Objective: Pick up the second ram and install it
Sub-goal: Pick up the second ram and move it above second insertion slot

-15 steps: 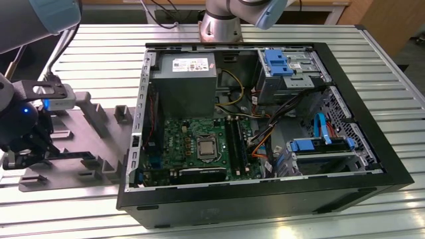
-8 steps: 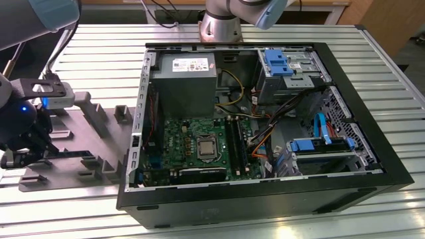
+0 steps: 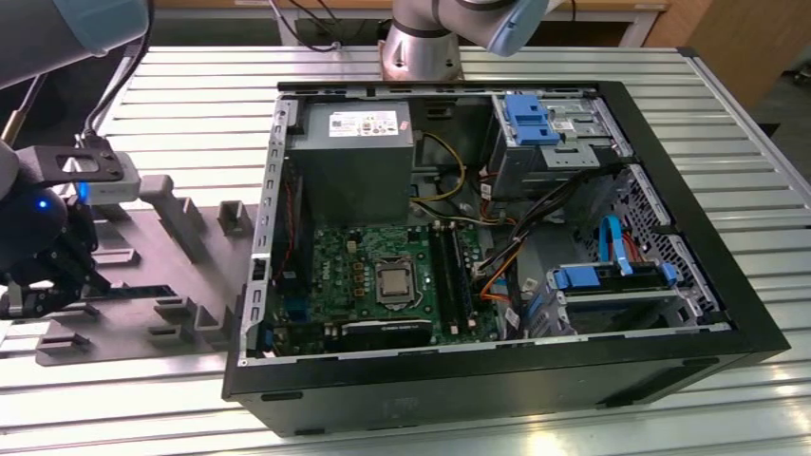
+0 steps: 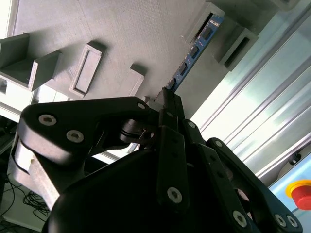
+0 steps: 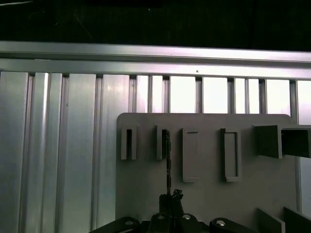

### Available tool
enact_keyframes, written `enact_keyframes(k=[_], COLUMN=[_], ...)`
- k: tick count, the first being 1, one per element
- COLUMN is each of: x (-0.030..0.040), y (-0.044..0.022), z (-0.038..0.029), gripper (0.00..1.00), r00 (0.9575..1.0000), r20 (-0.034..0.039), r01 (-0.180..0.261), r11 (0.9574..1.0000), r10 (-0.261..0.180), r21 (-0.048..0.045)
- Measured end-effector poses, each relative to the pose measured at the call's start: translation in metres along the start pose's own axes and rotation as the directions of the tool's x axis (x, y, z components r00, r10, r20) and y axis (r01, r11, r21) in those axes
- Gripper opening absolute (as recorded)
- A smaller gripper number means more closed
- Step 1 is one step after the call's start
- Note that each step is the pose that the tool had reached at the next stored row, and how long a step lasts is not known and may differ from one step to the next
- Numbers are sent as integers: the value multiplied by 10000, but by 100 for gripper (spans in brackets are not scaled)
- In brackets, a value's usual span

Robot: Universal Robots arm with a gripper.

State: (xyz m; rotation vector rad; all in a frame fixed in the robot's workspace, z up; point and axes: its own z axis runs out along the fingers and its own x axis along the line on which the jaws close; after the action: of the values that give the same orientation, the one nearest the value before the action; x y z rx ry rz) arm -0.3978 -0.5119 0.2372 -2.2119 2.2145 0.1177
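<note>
**End effector** (image 4: pixel 164 98): black linkage fingers (image 4: pixel 170 145) drawn together and clamped on the near end of the second ram. In the exterior view it hangs at the far left, pointing down over the left end of the tray.

**Arm** (image 3: pixel 431 43): the base stands behind the computer case at top centre of the exterior view. A grey-blue link (image 3: pixel 89 24) crosses the upper left corner, and the wrist drops from there toward the tray.

**Second ram** (image 4: pixel 194 51): a thin, narrow blue-green stick with a row of small dark chips, standing on edge. In the first wrist view it shows edge-on as a dark line (image 5: pixel 168 162) running out from the fingertips. Its far end is over one of the raised blocks of the tray. It is lifted slightly out of its slot.

**Tray** (image 3: pixel 190 285): grey moulded plastic with raised blocks and rectangular slots. It lies flat on the bench, just beside the case on the exterior view's left.

**Bench** (image 3: pixel 178 123): slatted aluminium.

**Computer case** (image 3: pixel 507 380): black, on its side, with its side panel off. Inside are:
- a grey power supply (image 3: pixel 348 157)
- a green motherboard (image 3: pixel 342 261)
- blue drive caddies (image 3: pixel 595 277), toward the exterior view's right
</note>
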Motion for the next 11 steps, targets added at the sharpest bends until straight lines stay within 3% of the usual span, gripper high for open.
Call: enact_keyframes(k=[11], x=[-2], y=[1], z=[-31], gripper=[11], r00=[10000], r20=[30], r01=[1], r11=[10000], r10=[-1], r21=[0])
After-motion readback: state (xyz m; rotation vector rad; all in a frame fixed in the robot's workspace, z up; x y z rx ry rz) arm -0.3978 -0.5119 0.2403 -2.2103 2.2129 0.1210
